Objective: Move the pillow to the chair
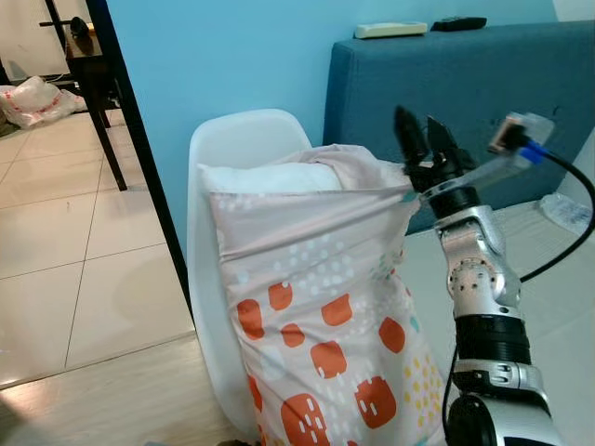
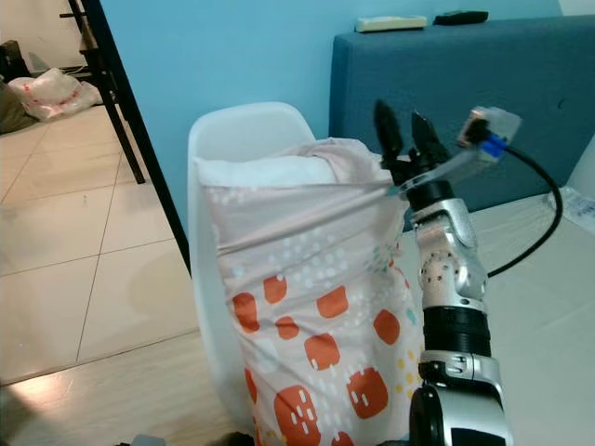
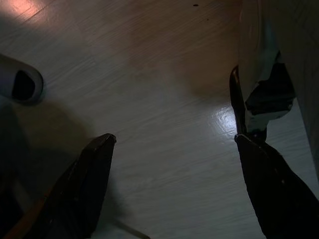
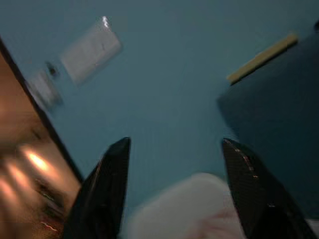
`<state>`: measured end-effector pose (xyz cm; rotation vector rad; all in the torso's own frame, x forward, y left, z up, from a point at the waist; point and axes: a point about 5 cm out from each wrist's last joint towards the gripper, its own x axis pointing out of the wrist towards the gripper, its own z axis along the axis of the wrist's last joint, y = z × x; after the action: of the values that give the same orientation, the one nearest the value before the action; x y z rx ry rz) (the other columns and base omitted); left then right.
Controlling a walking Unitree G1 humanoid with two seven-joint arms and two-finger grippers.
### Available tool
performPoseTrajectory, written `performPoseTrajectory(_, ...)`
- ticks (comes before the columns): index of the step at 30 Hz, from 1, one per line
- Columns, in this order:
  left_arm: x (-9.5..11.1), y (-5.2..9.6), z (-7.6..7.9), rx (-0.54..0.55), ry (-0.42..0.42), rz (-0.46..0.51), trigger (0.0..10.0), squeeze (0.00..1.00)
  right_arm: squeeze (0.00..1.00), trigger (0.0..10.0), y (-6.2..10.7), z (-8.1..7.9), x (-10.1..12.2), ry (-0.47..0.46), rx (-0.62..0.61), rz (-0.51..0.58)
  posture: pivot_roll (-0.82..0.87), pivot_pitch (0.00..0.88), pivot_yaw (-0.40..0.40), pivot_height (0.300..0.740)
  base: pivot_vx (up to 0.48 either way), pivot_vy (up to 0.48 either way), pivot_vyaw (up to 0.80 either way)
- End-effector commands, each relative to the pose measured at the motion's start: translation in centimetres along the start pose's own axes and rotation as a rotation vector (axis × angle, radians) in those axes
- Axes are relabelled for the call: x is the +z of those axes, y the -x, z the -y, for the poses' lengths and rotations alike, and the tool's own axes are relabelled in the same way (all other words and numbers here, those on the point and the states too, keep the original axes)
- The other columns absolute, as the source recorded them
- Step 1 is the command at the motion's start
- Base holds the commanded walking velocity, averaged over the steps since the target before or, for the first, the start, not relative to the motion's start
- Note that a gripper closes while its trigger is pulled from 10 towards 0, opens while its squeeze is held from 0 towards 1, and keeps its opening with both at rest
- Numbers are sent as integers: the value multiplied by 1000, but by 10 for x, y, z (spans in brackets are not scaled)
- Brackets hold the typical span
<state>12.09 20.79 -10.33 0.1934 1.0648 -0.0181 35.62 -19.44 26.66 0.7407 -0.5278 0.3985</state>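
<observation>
The right gripper (image 1: pixel 420 139) stands raised at the pillow's upper right corner, its two black fingers pointing up and spread apart. In the right wrist view the fingertips (image 4: pixel 114 154) frame only blue wall and a blur of pale fabric below them, with nothing between — so it reads as released, not holding the cloth. The pillowcase hem does seem to run taut to the wrist just under the fingers, though whether it is snagged there or merely passes behind cannot be told.

The pillow (image 1: pixel 325 316) — pale pink case printed with orange and white patches, a white inner cushion showing at the open top — stands upright against the white chair (image 1: pixel 237 139), leaning on its backrest, probably so the back props it and it does not slump off. Its lower end runs out of view, so whether it sits fully on the seat is hidden. By my judgement the placing is about done and the arm need only draw clear without dragging the hem.

The left gripper (image 3: pixel 174 144) hangs idle, fingers wide apart over shaded floor.

To the right of the chair stands a bed with two remotes on its blue headboard, against a blue wall
</observation>
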Motion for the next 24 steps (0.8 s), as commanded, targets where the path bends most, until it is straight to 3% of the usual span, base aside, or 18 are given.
performPoseTrajectory(1,-2,0,2,-10,-2,-11,10000,0,0,0,-2,-12,8,-109,95,20,106,0,-15,611,0,0,0)
performPoseTrajectory(2,-1,0,1,-10,-4,-10,10000,0,0,0,0,-23,4,-114,176,-13,107,0,-14,611,0,0,0)
performPoseTrajectory(3,-1,0,1,-10,-4,-10,10000,0,0,0,0,-23,4,-114,176,-13,107,0,-14,611,0,0,0)
performPoseTrajectory(4,0,0,0,-9,-5,-8,10000,0,0,0,6,-42,-1,-124,328,-69,106,0,-13,611,0,0,0)
performPoseTrajectory(7,2,-1,0,-9,-7,-4,10000,0,0,0,18,-66,-9,-156,526,-155,105,0,-13,611,0,0,0)
performPoseTrajectory(13,4,-1,0,-12,-8,5,10000,0,0,0,34,-81,-22,-127,669,-283,103,0,-12,611,0,0,0)
performPoseTrajectory(17,12,-2,-6,6,50,47,10000,0,0,0,34,-78,-19,-122,651,-290,103,0,-12,611,0,0,0)
performPoseTrajectory(18,15,-2,-13,36,90,61,10000,0,0,0,33,-75,-17,-118,634,-283,105,0,-12,611,0,0,0)
performPoseTrajectory(19,19,-1,-29,112,161,79,10000,0,0,0,32,-71,-14,-105,607,-279,104,0,-12,611,0,0,0)
performPoseTrajectory(20,20,0,-37,149,189,85,10000,0,0,0,31,-69,-14,-96,594,-276,106,0,-13,611,0,0,0)
performPoseTrajectory(24,30,10,-92,423,322,139,10000,0,0,0,28,-59,-15,-63,523,-283,110,0,-16,611,0,0,0)
